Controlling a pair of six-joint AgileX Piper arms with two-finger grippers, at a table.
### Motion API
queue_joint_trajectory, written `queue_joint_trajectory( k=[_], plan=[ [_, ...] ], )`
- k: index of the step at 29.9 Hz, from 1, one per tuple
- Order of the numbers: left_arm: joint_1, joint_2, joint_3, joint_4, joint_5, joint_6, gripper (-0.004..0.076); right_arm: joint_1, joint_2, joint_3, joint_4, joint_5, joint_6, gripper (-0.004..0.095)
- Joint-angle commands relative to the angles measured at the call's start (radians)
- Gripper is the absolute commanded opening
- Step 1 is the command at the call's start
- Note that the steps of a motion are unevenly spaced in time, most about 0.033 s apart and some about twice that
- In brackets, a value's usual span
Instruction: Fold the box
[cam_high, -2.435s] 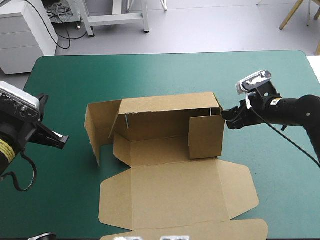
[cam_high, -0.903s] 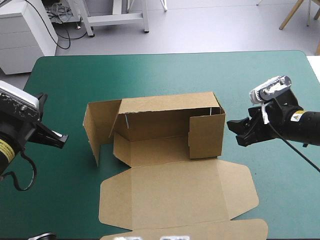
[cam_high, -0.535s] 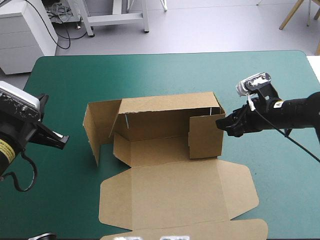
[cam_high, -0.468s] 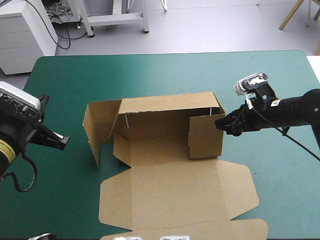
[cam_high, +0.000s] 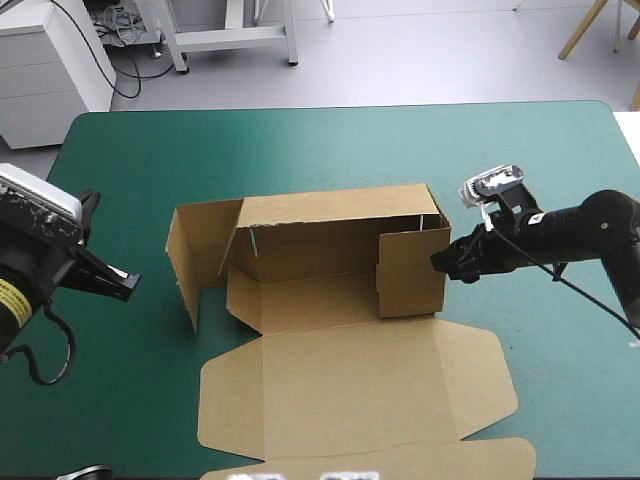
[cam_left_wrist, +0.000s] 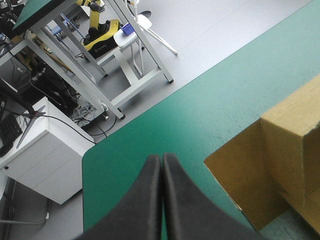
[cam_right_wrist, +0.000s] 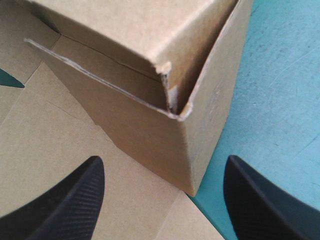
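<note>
Right jaws wide apart at the box (cam_right_wrist: 127, 132) corner; left jaws closed.

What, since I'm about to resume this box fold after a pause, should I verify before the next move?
1. Is the right gripper open: ok, its fingers stand apart.
2. Is the box lined up with it: ok, the right end corner sits just ahead, between the fingers.
3. Is it touching the board: cannot tell.
4. Is the left gripper out of the way: ok, shut, apart from the box over the teal-green cover.
5. Is the left end flap tucked: not ok, it stands swung outward.
6. Is the lid flat: ok.
</note>
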Motion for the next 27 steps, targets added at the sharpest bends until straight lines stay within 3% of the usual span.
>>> queue_joint_trajectory(
  k=[1, 7, 12, 20, 24, 27],
  plan=[
    [-0.005, 0.002, -0.026, 0.047, 0.044, -0.008, -0.0010, 0.001, -0.020, 0.047, 0.112, -0.104, -0.121, 0.0617],
    [-0.005, 0.002, -0.026, 0.050, 0.044, -0.008, -0.0010, 0.001, -0.020, 0.129, 0.247, -0.199, -0.306, 0.0617],
    [-0.005, 0.002, -0.026, 0.050, 0.044, -0.005, -0.0010, 0.001, -0.020, 0.133, 0.252, -0.213, -0.320, 0.0616],
    [-0.005, 0.002, -0.026, 0.050, 0.044, -0.009, -0.0010, 0.035, 0.026, 0.143, 0.259, -0.339, -0.353, 0.0614],
    [-0.005, 0.002, -0.026, 0.050, 0.044, -0.009, -0.0010, 0.139, 0.081, 0.143, 0.259, -0.436, -0.366, 0.0553],
    [-0.005, 0.002, -0.026, 0.040, 0.044, -0.009, -0.0010, 0.194, 0.102, 0.143, 0.259, -0.534, -0.364, 0.0419]
  ],
)
